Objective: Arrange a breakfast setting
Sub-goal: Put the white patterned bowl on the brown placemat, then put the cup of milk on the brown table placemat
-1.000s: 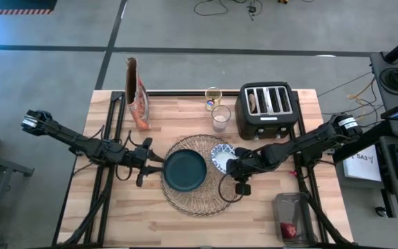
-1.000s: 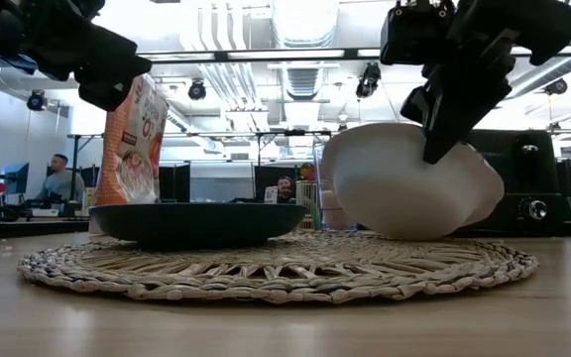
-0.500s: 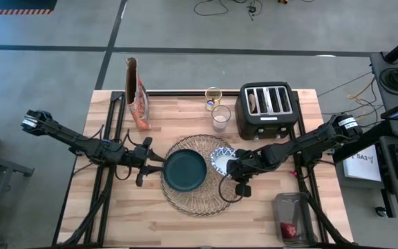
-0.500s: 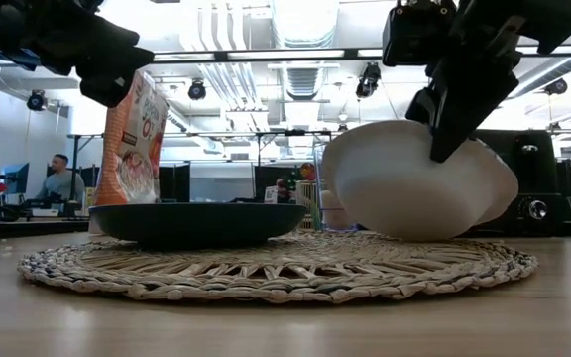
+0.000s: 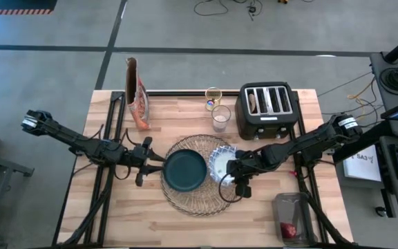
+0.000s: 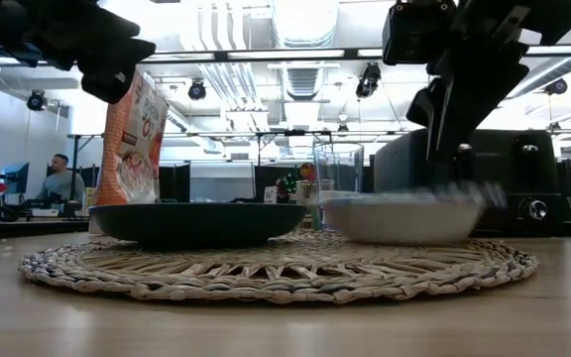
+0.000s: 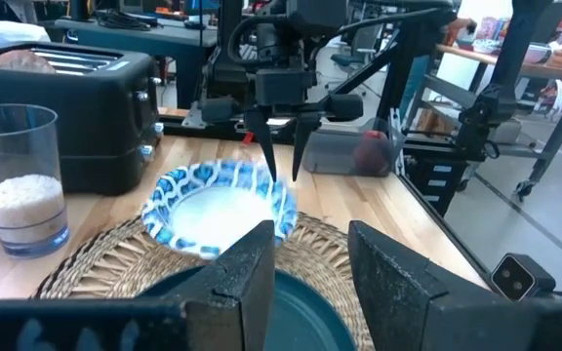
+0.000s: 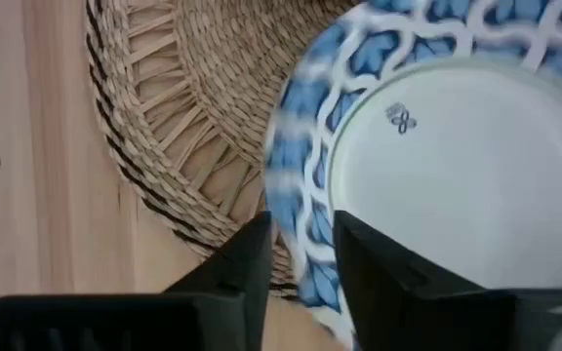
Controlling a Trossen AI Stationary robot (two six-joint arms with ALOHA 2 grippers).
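The blue-and-white bowl point(image 5: 220, 161) point(image 6: 401, 216) sits on its base on the right part of the round wicker placemat point(image 5: 185, 199), beside the dark teal plate point(image 5: 185, 171), which lies on the mat's left part. My right gripper point(image 5: 233, 168) point(image 7: 283, 175) hangs open just above the bowl's right rim, fingers slanting down and clear of it. My left gripper point(image 5: 159, 164) point(image 7: 310, 234) stands open at the plate's left edge with nothing between its fingers. A clear glass point(image 5: 220, 117) stands on the table behind the mat. A small dark-red fruit point(image 5: 290, 229) lies in a clear tub.
A black four-slot toaster point(image 5: 268, 108) with a piece of bread point(image 5: 254, 102) in one slot stands at the back right. A cereal bag point(image 5: 137, 93) stands at the back left, and a small jar point(image 5: 213, 97) behind the glass. The clear tub point(image 5: 292, 216) is near the front right corner.
My right gripper has opened and let go of the bowl's rim, staying in place. The bowl, held tilted on its edge on the mat a second ago, has dropped flat onto its base on the placemat, right of the plate.
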